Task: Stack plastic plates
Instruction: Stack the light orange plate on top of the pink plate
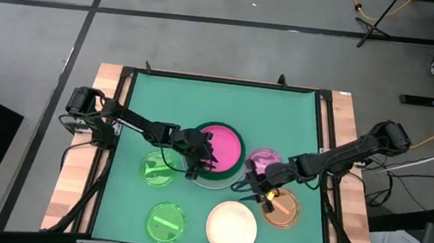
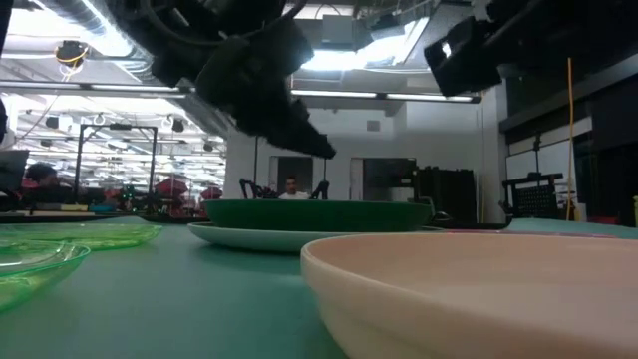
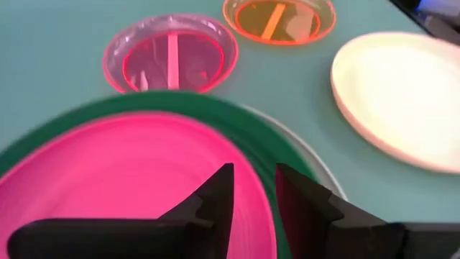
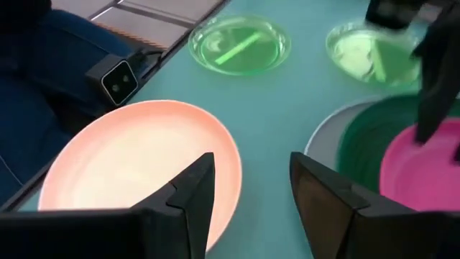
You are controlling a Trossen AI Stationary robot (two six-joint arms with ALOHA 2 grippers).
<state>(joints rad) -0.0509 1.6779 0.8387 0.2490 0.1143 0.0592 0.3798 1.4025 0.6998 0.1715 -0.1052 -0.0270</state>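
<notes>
A pink plate [image 1: 221, 142] lies in a dark green plate [image 2: 319, 214], which lies on a pale blue-white plate [image 2: 239, 237] at the table's middle. My left gripper [image 3: 255, 191] hangs just above the stack's near-left rim, its fingers a narrow gap apart and clear of the plates. My right gripper [image 4: 248, 187] is open and empty above the table, between the stack and the cream plate. The cream plate [image 1: 231, 227] lies flat near the front edge. Two translucent green plates [image 1: 158, 168] [image 1: 166, 222] lie flat at the left.
The green mat [image 1: 297, 121] is bare across its far quarter. A raised dark frame [image 1: 221, 80] runs round the mat, with wooden table strips outside it. A small camera [image 4: 118, 80] sits at the table's near edge.
</notes>
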